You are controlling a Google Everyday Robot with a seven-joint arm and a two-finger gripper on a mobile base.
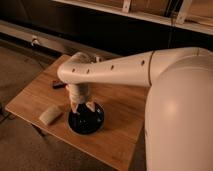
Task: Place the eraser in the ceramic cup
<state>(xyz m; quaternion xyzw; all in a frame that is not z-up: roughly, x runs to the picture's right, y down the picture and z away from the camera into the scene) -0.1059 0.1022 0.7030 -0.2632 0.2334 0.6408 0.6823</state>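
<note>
Standing by the wooden table [122, 137], I see the robot's pale arm [115, 67] reaching in from the right and bending down over the middle of the surface. Its gripper [83, 107] hangs directly above the black cup [98, 123], with the two fingers [75, 107] pointing down towards the cup's mouth. I cannot tell whether their tips are above the rim or dipping a little below it. The fingers are spread wide apart and I see nothing between them, so the hand looks empty.

The cup stands upright a little in from the front edge of the table, about midway along it. The eraser [50, 114] lies flat on the wood just to the left of the cup, nearer the left corner and close to the same front edge. A narrow strip of bare wood shows between the two, so they do not touch. A small dark bar [59, 85] lies near the far left edge, partly tucked under the arm, well clear of both.

As far as I can judge, the task has not got anywhere that counts. The eraser is outside the cup and nothing has hold of it. The hand is over the goal rather than over the thing to be moved. What is left is nearly everything: shift left to the eraser, come down over it, grip it, lift, carry it across to the cup and let it drop inside.
</note>
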